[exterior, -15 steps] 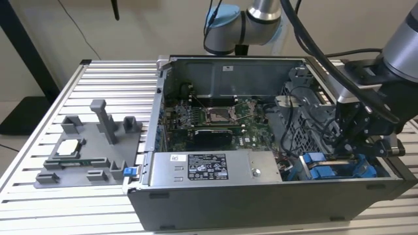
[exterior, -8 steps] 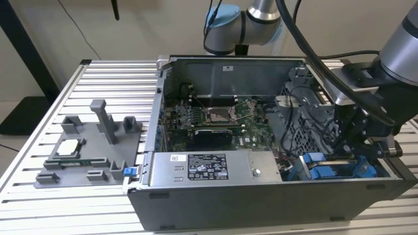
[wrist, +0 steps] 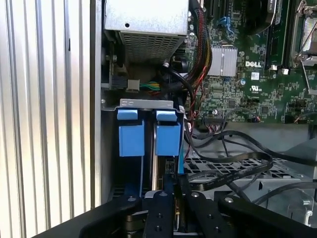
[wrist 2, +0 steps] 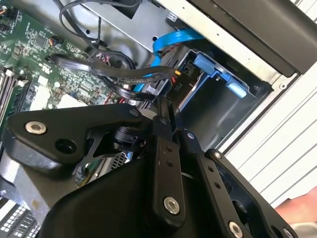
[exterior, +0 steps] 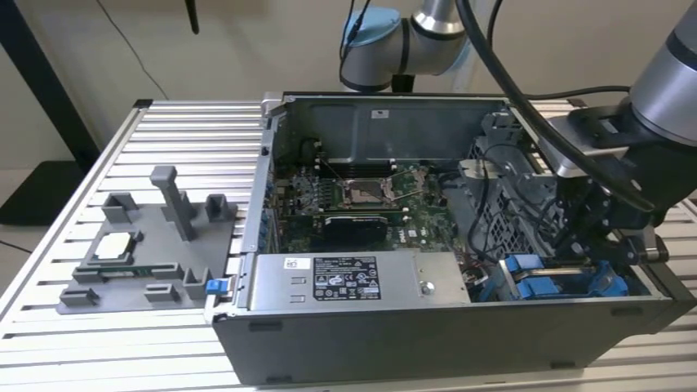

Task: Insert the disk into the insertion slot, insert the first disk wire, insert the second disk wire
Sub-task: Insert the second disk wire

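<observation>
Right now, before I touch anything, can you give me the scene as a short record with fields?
setting: open computer case on a slatted table
disk bay: two blue carriers seated side by side in the drive cage
gripper: gripper close to the carrier nearer the motherboard
cables: black cables lying loose beside the bay
power supply: grey box inside the case
beside the case: grey fixture, on the exterior view's left
</observation>
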Controlling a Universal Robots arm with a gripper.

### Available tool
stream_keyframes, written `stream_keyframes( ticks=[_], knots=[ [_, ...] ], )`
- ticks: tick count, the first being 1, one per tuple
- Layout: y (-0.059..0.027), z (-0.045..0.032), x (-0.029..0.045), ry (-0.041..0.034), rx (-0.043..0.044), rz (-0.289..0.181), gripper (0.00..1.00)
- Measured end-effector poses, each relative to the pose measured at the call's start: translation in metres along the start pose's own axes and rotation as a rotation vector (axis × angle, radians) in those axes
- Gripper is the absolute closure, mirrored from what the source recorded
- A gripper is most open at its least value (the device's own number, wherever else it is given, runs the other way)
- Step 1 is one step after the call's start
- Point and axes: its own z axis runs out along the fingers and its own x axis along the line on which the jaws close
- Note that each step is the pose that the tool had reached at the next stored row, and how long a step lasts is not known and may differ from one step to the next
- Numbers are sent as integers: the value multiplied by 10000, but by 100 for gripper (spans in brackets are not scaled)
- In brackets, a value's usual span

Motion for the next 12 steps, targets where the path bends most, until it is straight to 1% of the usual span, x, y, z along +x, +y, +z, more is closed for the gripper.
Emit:
stream_keyframes(
  ticks=[5, 8, 10, 12],
  knots=[
    [1, 15, -2, 3, 1, 8, 100],
    [3, 47, 2, 7, 3, 25, 100],
    [5, 75, 5, 27, 4, 35, 100],
    [5, 82, 6, 26, 4, 38, 100]
  ],
)
